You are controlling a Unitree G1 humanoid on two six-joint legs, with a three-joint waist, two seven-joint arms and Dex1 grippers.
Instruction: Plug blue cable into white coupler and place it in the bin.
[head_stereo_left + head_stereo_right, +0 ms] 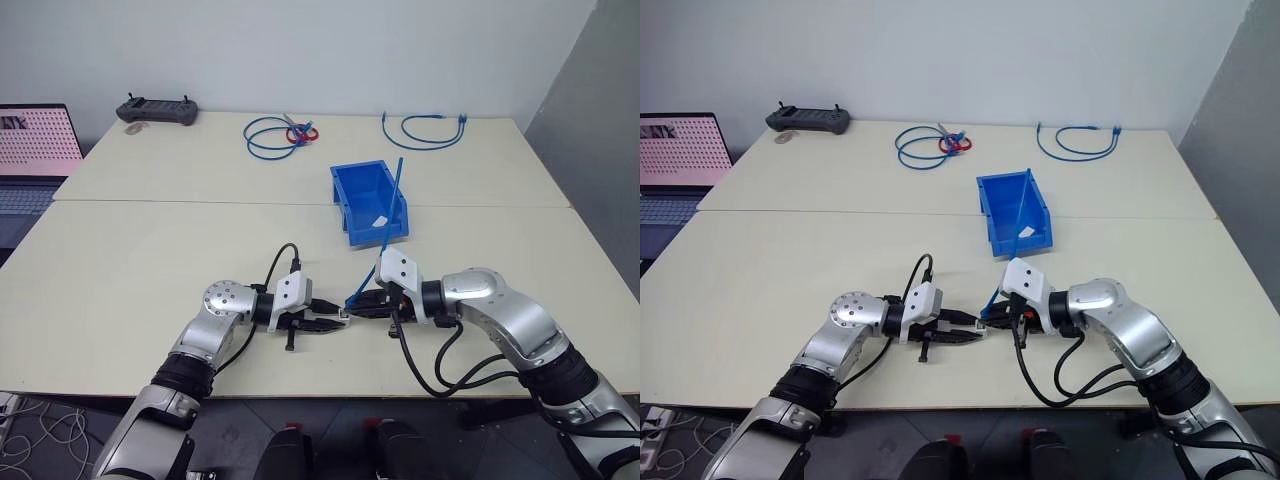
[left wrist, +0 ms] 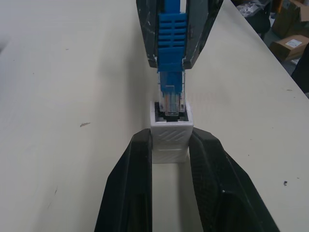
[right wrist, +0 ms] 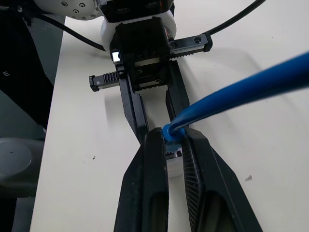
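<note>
My left gripper (image 2: 170, 140) is shut on the white coupler (image 2: 170, 133), a tiny boxy piece held just above the table near its front edge. Facing it, my right gripper (image 3: 173, 135) is shut on the ribbed boot of the blue cable (image 2: 171, 34). The cable's clear plug tip (image 2: 170, 99) sits in the coupler's dark opening. From the right gripper (image 1: 362, 303) the thin cable (image 1: 390, 215) rises up and back over the bin (image 1: 345, 195). The bright blue bin stands just behind both grippers, its sloped lip towards me.
At the table's back lie a coiled blue cable with a red piece (image 1: 275, 135), a longer looped blue cable (image 1: 425, 128) and a black controller (image 1: 157, 110). A laptop (image 1: 35, 140) stands beyond the left edge. Bare tabletop (image 1: 150, 250) lies left of the bin.
</note>
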